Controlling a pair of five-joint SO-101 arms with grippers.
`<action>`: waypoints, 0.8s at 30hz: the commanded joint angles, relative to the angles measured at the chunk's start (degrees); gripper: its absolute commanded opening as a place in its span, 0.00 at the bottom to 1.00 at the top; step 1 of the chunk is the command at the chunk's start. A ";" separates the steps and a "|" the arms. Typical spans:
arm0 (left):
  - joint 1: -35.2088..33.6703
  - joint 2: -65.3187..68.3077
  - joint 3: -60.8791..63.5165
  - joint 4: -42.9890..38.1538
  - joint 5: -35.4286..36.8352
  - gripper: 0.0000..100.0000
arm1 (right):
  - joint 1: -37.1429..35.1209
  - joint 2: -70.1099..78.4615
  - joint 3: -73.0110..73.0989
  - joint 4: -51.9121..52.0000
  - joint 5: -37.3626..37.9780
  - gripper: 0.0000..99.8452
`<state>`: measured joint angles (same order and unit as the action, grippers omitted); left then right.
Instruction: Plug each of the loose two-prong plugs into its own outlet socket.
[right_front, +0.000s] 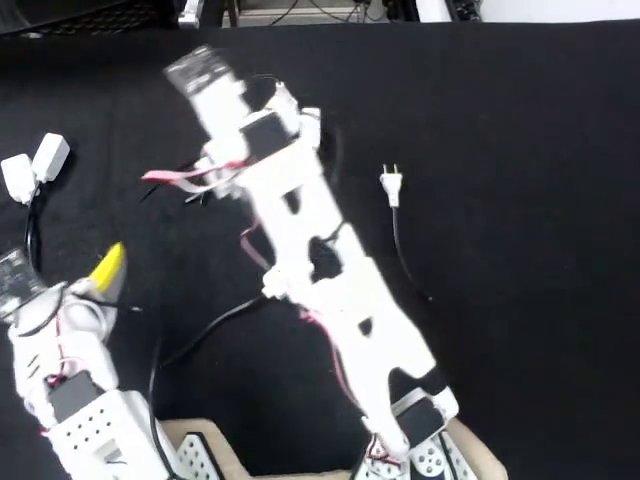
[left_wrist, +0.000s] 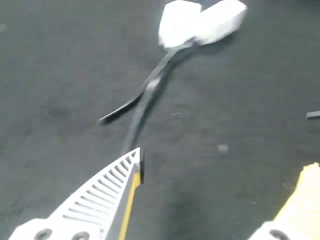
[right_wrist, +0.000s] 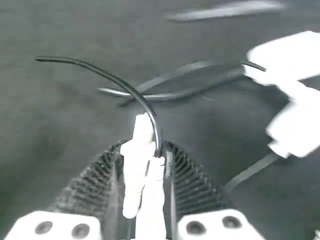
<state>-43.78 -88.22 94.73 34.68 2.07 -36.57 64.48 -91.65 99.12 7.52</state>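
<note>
My right gripper is shut on a white two-prong plug, and the plug's black cord arcs away from it. In the high view this gripper is stretched toward the back left of the table. Two white outlet sockets lie side by side at the far left edge, with black cords trailing from them; other white blocks sit beyond the held plug. A second loose plug lies to the right of the arm. My left gripper stands open near the sockets, holding nothing.
The table is covered by a black cloth. Black cords run across it between the two arms. The right arm's long white body crosses the middle of the table. Open cloth lies on the right side.
</note>
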 joint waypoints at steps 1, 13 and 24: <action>-6.81 -0.62 -2.68 2.73 1.58 0.46 | -6.42 -4.00 -0.31 -1.58 0.26 0.01; -10.59 -0.62 -2.42 2.81 1.58 0.46 | -13.98 6.90 -0.84 -36.75 0.44 0.01; -10.51 -0.62 -2.42 2.64 1.58 0.46 | -16.62 14.11 -1.01 -48.70 0.44 0.23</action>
<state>-54.15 -88.22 94.73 37.58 3.30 -52.57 79.87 -91.65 51.65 7.34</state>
